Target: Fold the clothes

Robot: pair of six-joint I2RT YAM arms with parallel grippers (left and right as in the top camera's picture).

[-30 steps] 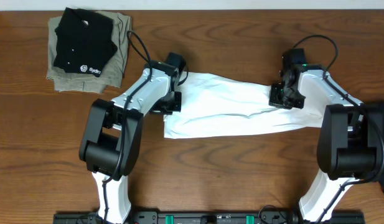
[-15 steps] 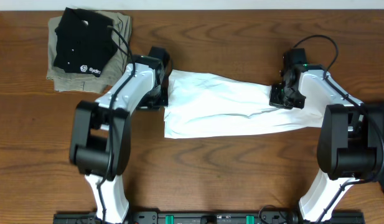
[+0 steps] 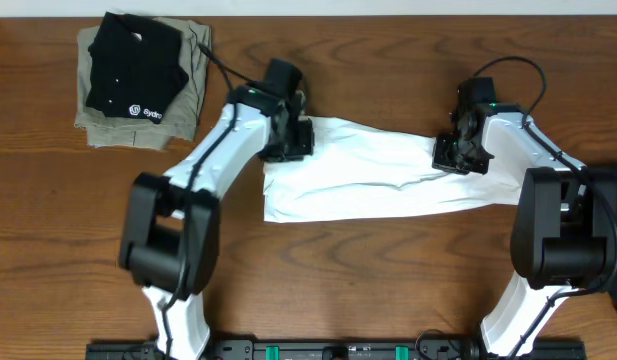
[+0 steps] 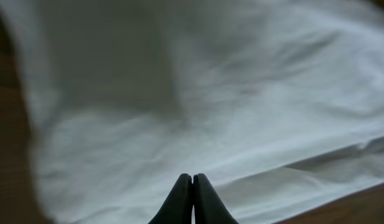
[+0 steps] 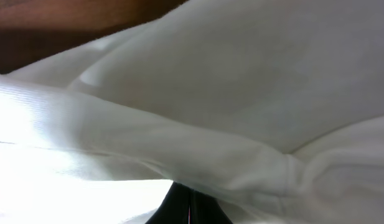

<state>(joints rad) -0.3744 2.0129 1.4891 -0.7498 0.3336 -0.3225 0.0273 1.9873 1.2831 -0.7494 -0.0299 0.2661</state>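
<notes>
Overhead, the brown wooden table (image 3: 388, 290) carries everything. Its largest load is the white shirt (image 3: 368, 170), which lies as a long wrinkled band across the middle of the table, running from left of centre out toward the right edge. It looks folded lengthwise already, so the job seems partway done, with the short folds yet to make.

At the far left corner sits a folded khaki garment (image 3: 195, 100) with a folded black shirt (image 3: 128, 65) stacked on top. Both lie well apart from the white one, probably parked there as finished pieces.

The left arm (image 3: 218, 160) reaches in to the band's far left corner, and the right arm (image 3: 523, 150) reaches to the band's right part, one at each end as if to keep the cloth stretched for a fold.

The right tool (image 3: 458, 155) is clamped on the white shirt. The cloth narrows and creases toward it, and in the right wrist view folds bunch right over its tips.

The left tool (image 3: 291, 140) has its fingers (image 4: 179, 199) pressed together just above the cloth. The left wrist view shows no fabric between them, so I judge it holds nothing, though a thin layer cannot be ruled out.
</notes>
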